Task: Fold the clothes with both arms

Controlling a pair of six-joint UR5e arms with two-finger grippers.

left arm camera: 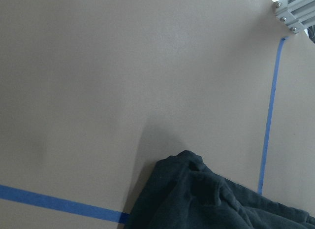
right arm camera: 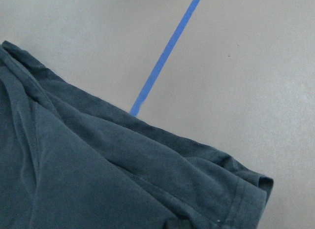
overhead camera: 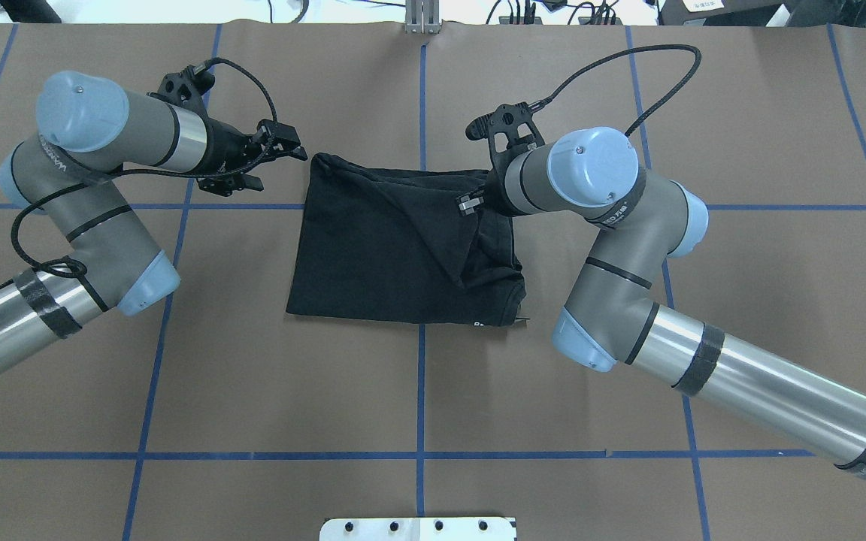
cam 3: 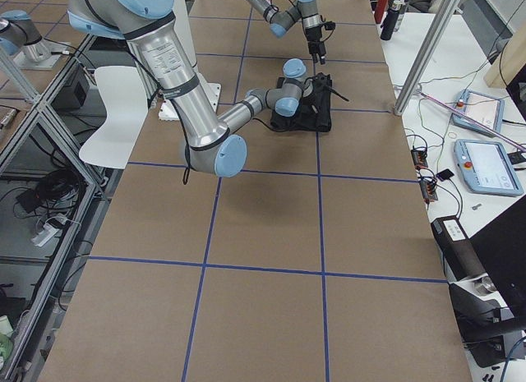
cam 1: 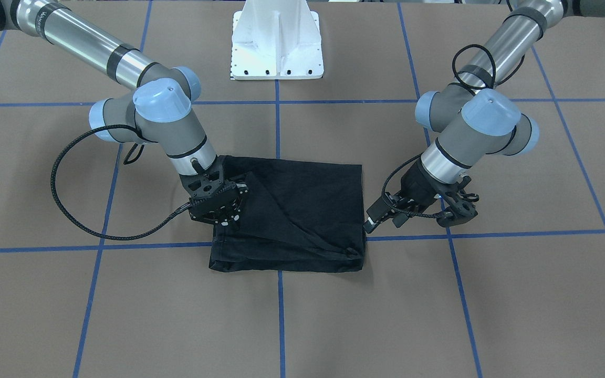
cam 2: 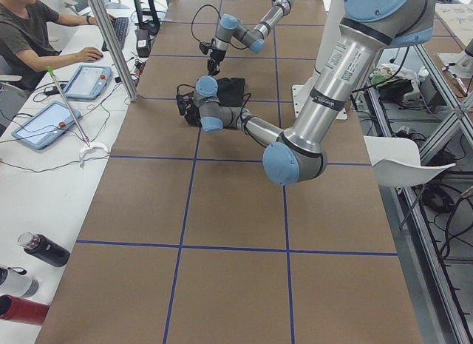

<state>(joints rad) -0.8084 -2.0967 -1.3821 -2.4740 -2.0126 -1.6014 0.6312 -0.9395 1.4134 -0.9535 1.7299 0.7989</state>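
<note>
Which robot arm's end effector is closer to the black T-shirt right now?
Right. The right end effector is over one edge of the T-shirt, above the fabric. The left end effector is just beside the opposite edge, off the cloth.

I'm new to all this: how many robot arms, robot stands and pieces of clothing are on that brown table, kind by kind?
Robot arms: 2, the left arm and the right arm
Pieces of clothing: 1, a folded black T-shirt
Robot stands: 1, a white pedestal base
Total: 4
</note>
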